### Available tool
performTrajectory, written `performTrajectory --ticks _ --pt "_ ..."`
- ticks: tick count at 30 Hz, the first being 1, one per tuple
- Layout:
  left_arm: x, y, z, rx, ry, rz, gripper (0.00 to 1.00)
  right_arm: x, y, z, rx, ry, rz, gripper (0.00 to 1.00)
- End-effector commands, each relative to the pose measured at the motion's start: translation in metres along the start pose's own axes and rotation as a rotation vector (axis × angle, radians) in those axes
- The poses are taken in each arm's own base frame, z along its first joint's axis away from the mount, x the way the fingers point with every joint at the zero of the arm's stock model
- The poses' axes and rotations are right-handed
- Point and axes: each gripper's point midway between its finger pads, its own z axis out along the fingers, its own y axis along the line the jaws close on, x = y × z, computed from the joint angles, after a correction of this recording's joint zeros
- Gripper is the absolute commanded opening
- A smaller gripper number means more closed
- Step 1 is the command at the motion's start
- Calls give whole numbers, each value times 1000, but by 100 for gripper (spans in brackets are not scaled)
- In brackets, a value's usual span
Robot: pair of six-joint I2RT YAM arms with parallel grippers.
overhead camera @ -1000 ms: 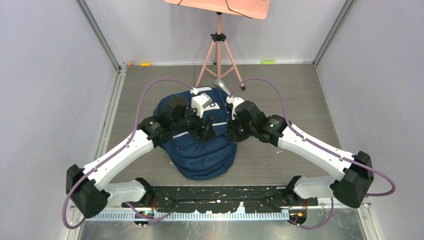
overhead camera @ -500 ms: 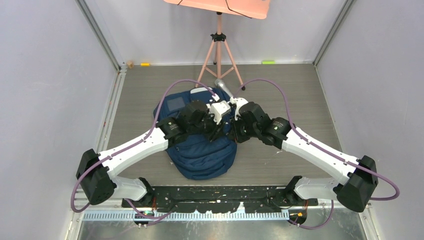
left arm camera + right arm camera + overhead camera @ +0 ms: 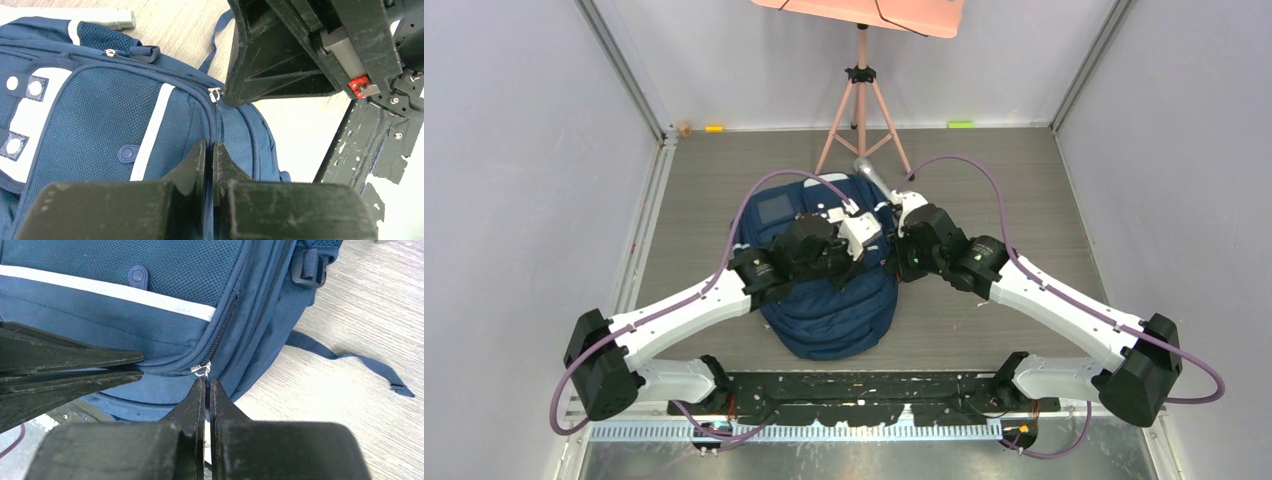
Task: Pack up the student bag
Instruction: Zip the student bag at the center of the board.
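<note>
The student bag (image 3: 829, 325) lies front pocket up in the middle of the surface (image 3: 1024, 190), between our two arms. Both hands meet over its right flank. The left hand (image 3: 210, 150) is pinched tight, its tips pressed on the seam beside the zip. We cannot tell whether a fold of cloth sits between them. The right hand (image 3: 206, 386) is closed too, its tips at the small metal zipper pull (image 3: 202, 371), which it seems to grip. We judge the step to be opening this compartment. To do it well, we would pin the fabric taut with the left hand. The right would draw the pull low and steady along the teeth, following their curve so the slider neither jams nor lifts the bag. Beyond the bag a grey cylinder (image 3: 869, 175) lies by its far edge, and a tripod (image 3: 861, 110) stands further back.
</note>
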Motion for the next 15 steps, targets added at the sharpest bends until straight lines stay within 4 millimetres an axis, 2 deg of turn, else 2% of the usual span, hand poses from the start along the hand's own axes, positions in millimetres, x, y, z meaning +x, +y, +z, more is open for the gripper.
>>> performTrajectory --ticks 1,7,15 --pt "30 19 -22 -105 97 6 0 -11 -57 -19 278 -38 -57 0" --pt "40 15 -30 -99 109 -10 0 -31 -61 -13 318 -90 -102 0" --pt "54 15 -33 -118 120 -52 0 -54 -57 12 270 -84 -176 0"
